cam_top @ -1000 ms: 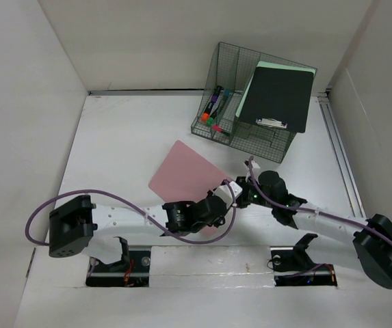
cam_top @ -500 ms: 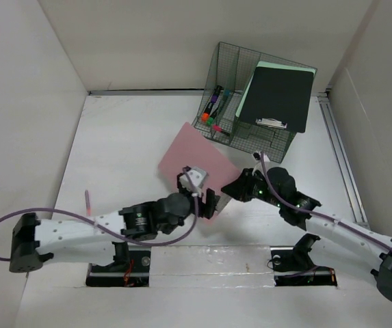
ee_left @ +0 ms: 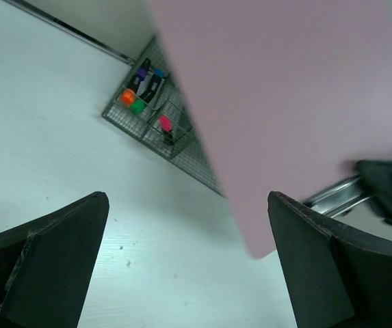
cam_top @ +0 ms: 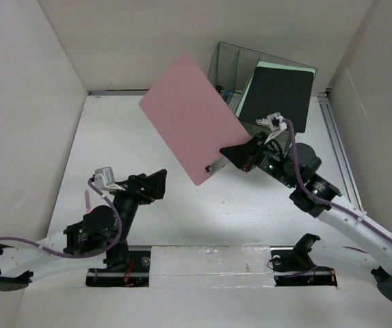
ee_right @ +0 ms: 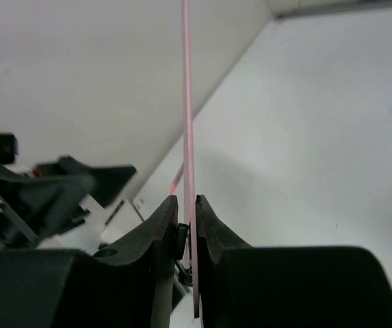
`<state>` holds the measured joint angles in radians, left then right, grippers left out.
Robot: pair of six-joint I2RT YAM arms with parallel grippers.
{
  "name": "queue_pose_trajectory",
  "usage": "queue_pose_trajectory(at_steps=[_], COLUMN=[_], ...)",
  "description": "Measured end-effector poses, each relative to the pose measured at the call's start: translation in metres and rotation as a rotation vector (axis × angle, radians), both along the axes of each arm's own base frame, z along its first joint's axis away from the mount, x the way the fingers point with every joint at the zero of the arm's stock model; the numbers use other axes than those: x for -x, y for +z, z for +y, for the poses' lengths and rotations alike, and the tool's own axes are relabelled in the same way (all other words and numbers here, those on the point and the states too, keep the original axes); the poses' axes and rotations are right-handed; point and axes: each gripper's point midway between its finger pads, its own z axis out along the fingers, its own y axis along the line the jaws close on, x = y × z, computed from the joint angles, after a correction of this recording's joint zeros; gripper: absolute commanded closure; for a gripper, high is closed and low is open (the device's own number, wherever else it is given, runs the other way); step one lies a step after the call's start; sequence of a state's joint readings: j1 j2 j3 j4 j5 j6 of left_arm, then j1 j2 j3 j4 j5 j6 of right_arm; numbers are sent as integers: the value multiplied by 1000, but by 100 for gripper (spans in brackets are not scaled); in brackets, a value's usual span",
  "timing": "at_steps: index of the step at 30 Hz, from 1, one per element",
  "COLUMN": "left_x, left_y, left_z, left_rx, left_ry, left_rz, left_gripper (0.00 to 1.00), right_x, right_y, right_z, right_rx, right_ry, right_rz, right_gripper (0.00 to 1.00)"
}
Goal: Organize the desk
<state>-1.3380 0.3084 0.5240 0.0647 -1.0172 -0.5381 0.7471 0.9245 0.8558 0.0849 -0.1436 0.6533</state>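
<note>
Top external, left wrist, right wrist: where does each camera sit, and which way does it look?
Top external: overhead, from the near side, looking down on the desk; shows the left gripper open and the right gripper holding the pink sheet.
Left wrist: on that wrist, looking past its open fingers at the mesh rack and the sheet.
Right wrist: on that wrist, looking along its fingers, shut on the sheet's edge, toward the left gripper.
Shared: the sheet, in all three.

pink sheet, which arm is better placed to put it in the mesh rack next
Right. The right fingers pinch the pink sheet, raised beside the mesh rack; the left fingers stand open, empty, farther from the rack.
</note>
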Motion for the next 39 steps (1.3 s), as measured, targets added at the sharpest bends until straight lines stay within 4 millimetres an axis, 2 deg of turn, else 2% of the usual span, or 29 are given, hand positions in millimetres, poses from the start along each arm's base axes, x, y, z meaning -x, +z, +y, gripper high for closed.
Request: queue_pose_trajectory(at_steps=[2, 4, 9, 13, 17, 20, 21, 22, 29, 39], left_x=[-2, -4, -8, -10, -11, -10, -10, -10, -9, -8], left_y=[-8, -18, -37, -41, -44, -45, -47, -48, -57, -62], left_z=[-2, -5, -24, -38, -46, -50, -52, -53, -58, -61], left_rx=[-26, -58, -150, -175, -181, -176, -175, -176, -196, -210], left_ry=[16, 31, 31, 16, 4, -6, -12, -16, -32, -51], left_rz=[20, 39, 68, 69, 70, 68, 68, 68, 73, 74], left_gripper=[1, 1, 1, 1, 1, 1, 1, 1, 1, 1], right_x=[-7, -15, -50, -72, -86, -96, -105, -105, -122, -137], right_y=[26, 46, 76, 72, 53, 35, 25, 25, -7, -36], right_z=[-11, -30, -115, -182, -219, -229, -229, -228, -211, -197], right_rx=[-35, -72, -160, -222, -274, -302, -315, -316, -421, -520], right_ry=[-64, -153, -522, -791, -943, -979, -982, -982, -914, -864], right_rz=[-50, -91, -140, -116, -57, 0, 41, 43, 159, 250], right_gripper=[100, 100, 100, 100, 100, 100, 100, 100, 100, 100])
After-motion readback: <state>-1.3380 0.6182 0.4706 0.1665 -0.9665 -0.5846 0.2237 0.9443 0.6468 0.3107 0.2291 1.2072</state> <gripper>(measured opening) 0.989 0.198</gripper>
